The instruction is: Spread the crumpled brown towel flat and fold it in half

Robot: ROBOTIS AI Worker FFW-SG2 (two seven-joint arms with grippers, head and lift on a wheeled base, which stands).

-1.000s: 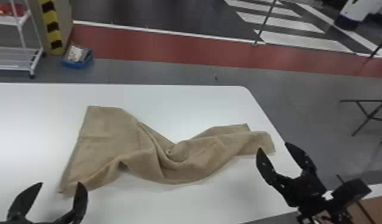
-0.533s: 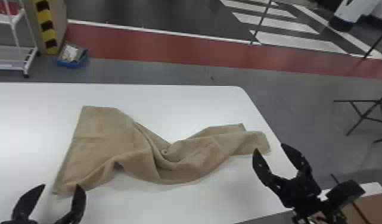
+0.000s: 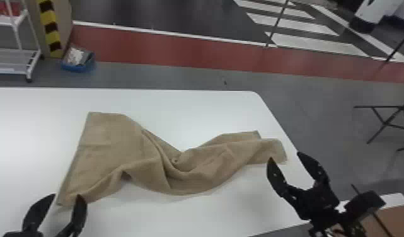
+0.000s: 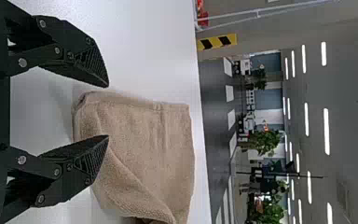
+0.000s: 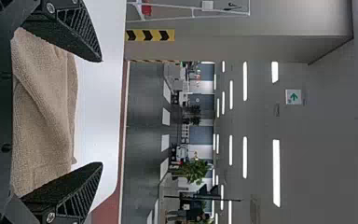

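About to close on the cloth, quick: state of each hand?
Left hand: open, holding nothing.
Right hand: open, holding nothing, by the right end of the crumpled brown cloth towel.

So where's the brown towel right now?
In the head view, the towel lies on the white table, its right end near the right end effector.

From my station, the head view's bottom edge cuts off the left end effector [image 3: 67, 196] behind its fingers. The tabletop [image 3: 194, 119] and white rack [image 3: 29, 66] run out of frame. Folds hide parts of the brown towel [image 3: 109, 148]; the left wrist view crops it, and the right end effector [image 3: 284, 156] covers some in its own wrist view. The blue bin's [image 3: 72, 67] contents (pale, at best) are too blurred to name.
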